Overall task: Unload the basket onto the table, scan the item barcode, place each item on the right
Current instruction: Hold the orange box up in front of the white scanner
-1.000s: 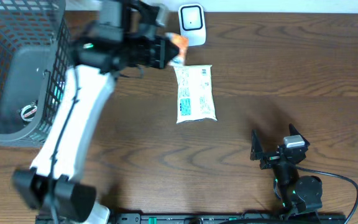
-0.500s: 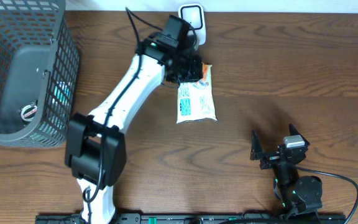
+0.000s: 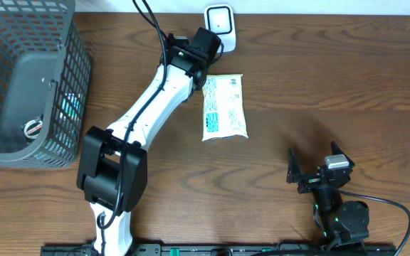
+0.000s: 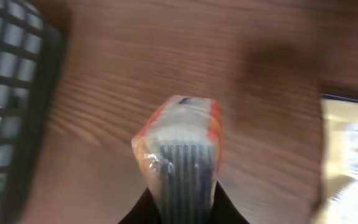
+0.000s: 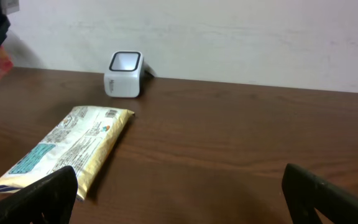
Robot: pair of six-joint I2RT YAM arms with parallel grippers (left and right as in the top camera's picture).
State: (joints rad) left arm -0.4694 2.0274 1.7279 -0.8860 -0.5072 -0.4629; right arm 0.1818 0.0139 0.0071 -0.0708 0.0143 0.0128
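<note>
My left gripper (image 4: 182, 200) is shut on a small clear packet (image 4: 180, 148) with orange edges and dark vertical stripes, blurred in the left wrist view. From overhead the left gripper (image 3: 203, 45) hovers just left of and below the white scanner (image 3: 219, 19), and it hides the packet. In the right wrist view an orange bit of the packet (image 5: 2, 61) shows at the far left, left of the scanner (image 5: 125, 73). My right gripper (image 3: 317, 173) rests open near the front right, its fingers wide apart around bare wood (image 5: 179, 199).
A flat white and yellow pouch (image 3: 223, 107) lies on the table below the scanner, beside the left arm. A grey wire basket (image 3: 20, 78) holding a few items stands at the far left. The table's back edge meets a white wall.
The left arm swung right from beside the basket, passed over the top of the pouch, then drew back left, ending lower down, carrying the packet. The right arm stayed still.
</note>
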